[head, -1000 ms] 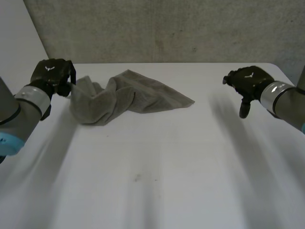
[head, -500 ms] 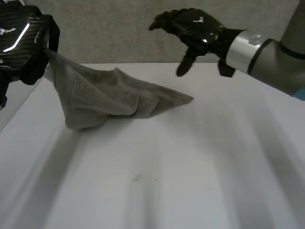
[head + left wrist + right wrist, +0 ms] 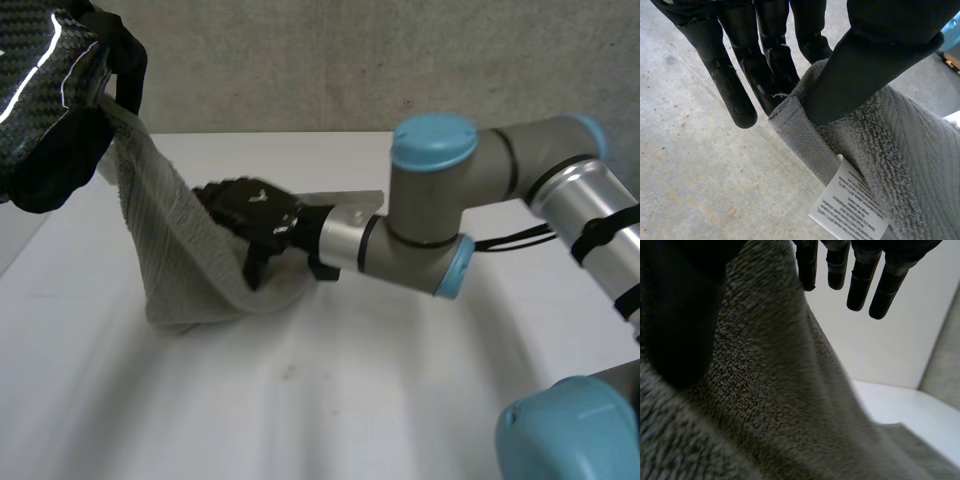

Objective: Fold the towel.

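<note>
- My left hand [image 3: 45, 100], held high, pinched a towel [image 3: 165, 235] corner between thumb and fingers [image 3: 765, 65], right by the white label [image 3: 850, 206].
- The towel hung slanting, its lower end resting on the counter [image 3: 380, 400].
- My right hand [image 3: 250, 212] sat against the draped middle, fingers [image 3: 860, 282] straight, gripping nothing.

I read my left hand [image 3: 45, 90] as a glossy black shell with a woven carbon pattern; my right hand [image 3: 250, 212] as matt black, a small white mark on its back; behind it, a silver wrist band [image 3: 340, 240]; my right arm [image 3: 520, 165]: grey tubes, light-blue round caps [image 3: 433, 140].
</note>
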